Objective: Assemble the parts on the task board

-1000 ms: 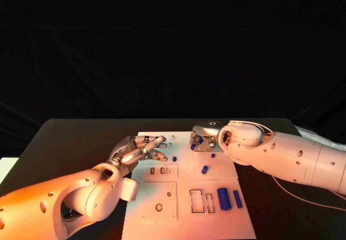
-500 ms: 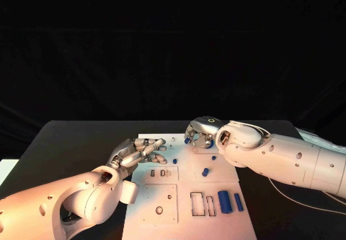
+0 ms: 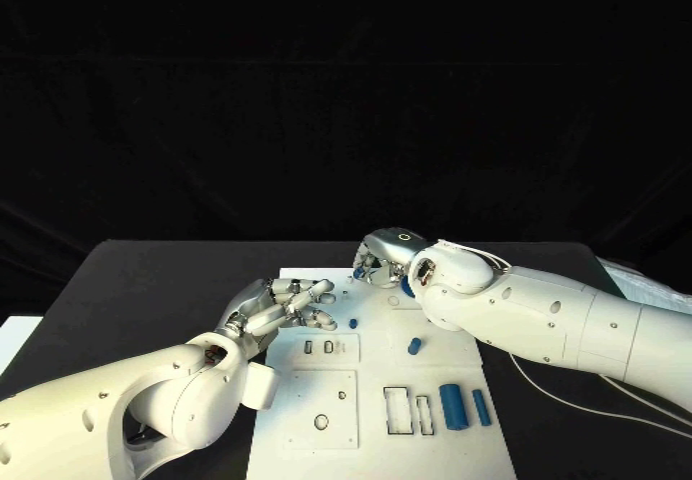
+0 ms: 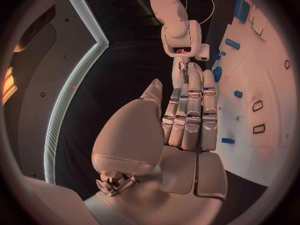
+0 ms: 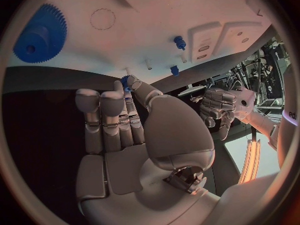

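The white task board (image 3: 378, 360) lies in the middle of the table. My right hand (image 3: 382, 262) hovers over its far edge and pinches a small blue part (image 5: 125, 80) between thumb and a fingertip. A blue gear (image 5: 40, 33) lies on the board close to that hand. My left hand (image 3: 281, 305) hovers over the board's far left corner, fingers stretched side by side, holding nothing. Loose blue parts lie on the board: a small peg (image 3: 351, 323), a short cylinder (image 3: 414, 346), and a thick rod (image 3: 451, 405) beside a thinner one (image 3: 480, 407).
The board has empty slots: two small ones (image 3: 317, 347), an oval hole (image 3: 322, 422) and rectangular cut-outs (image 3: 397, 410). My right forearm (image 3: 562, 320) crosses the board's right far corner. Black table (image 3: 144, 290) surrounds the board.
My right hand has moved from over the board toward its far edge and to the left, carrying the small blue part. The left hand has barely moved.
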Controlling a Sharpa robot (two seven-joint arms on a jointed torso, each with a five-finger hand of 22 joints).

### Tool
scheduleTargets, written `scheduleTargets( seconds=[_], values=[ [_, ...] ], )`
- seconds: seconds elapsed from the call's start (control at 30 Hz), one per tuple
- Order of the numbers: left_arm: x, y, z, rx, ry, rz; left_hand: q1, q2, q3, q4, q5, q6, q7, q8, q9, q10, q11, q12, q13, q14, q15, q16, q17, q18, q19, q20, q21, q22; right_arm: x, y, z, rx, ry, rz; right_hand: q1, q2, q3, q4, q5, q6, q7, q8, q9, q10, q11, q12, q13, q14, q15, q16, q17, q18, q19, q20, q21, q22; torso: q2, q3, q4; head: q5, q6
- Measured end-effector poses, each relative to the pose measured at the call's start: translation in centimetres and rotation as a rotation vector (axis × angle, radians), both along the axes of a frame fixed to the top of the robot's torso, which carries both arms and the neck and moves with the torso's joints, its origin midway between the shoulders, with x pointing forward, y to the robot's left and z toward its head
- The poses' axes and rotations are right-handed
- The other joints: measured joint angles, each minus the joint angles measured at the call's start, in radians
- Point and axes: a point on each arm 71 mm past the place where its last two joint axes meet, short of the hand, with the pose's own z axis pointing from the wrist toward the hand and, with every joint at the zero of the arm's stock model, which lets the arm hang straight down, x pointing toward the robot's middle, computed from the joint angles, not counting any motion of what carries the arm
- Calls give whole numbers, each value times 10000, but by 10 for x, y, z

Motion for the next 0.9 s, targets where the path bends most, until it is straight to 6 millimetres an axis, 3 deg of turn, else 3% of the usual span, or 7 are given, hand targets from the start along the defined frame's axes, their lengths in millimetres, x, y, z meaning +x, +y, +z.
scheduleTargets(
  seconds=[0.9],
  values=[
    [0,-1,0,-2,29,-50,0,0,0,0,0,1,-1,0,0,0,0,0,-2,0,0,-1,-2,0,0,0,0,-2,8,17,-9,-206,291,-20,-1,-2,39,98,-40,-58,65,-29,6,-1,1,-4,1,0,1,36,24,0,-1,0,38,25,44,11,6,40,11]
  ],
)
